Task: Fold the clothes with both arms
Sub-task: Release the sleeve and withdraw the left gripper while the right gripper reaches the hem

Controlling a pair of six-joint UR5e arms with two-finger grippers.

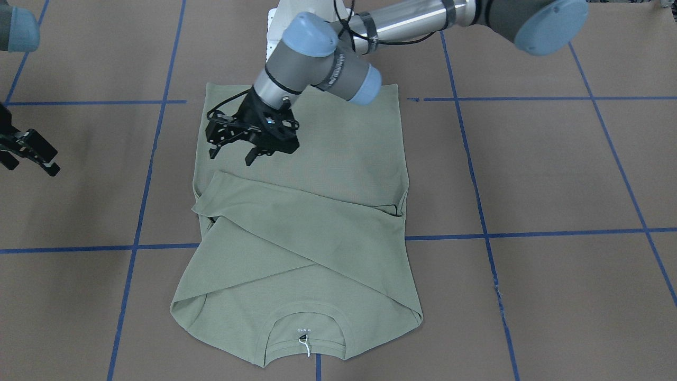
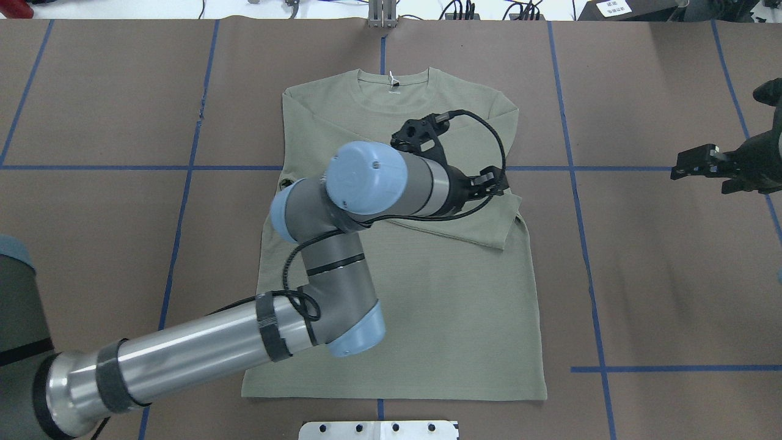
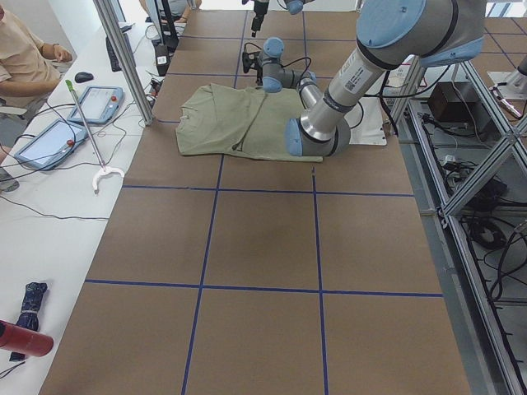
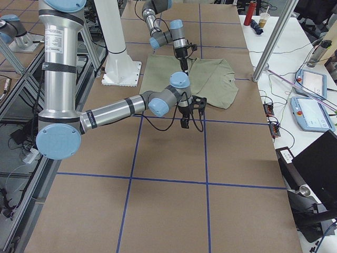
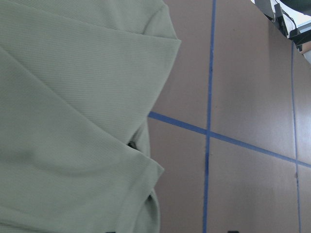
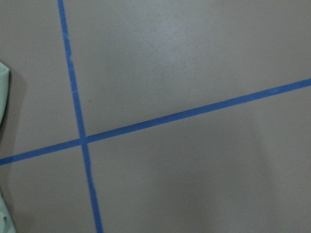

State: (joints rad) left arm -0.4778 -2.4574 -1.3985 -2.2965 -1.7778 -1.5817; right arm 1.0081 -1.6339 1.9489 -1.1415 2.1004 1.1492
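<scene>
Shirt [image 1: 338, 174] flat | L gripper [image 1: 231, 157] spread, empty — over it | R gripper [image 1: 30, 165] spread — well apart

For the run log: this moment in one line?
shirt: sleeves folded in; left gripper: open, over shirt; right gripper: open, beside shirt

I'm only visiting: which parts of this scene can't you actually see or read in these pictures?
- Print on the neck label: front-facing view, too small to read.
- Middle of the shirt: overhead view, hidden behind the left arm.
- Most of the right arm: overhead view, cut off by the picture's right edge.
- Small dark spot between the cloth folds: left wrist view, too small to identify.
</scene>
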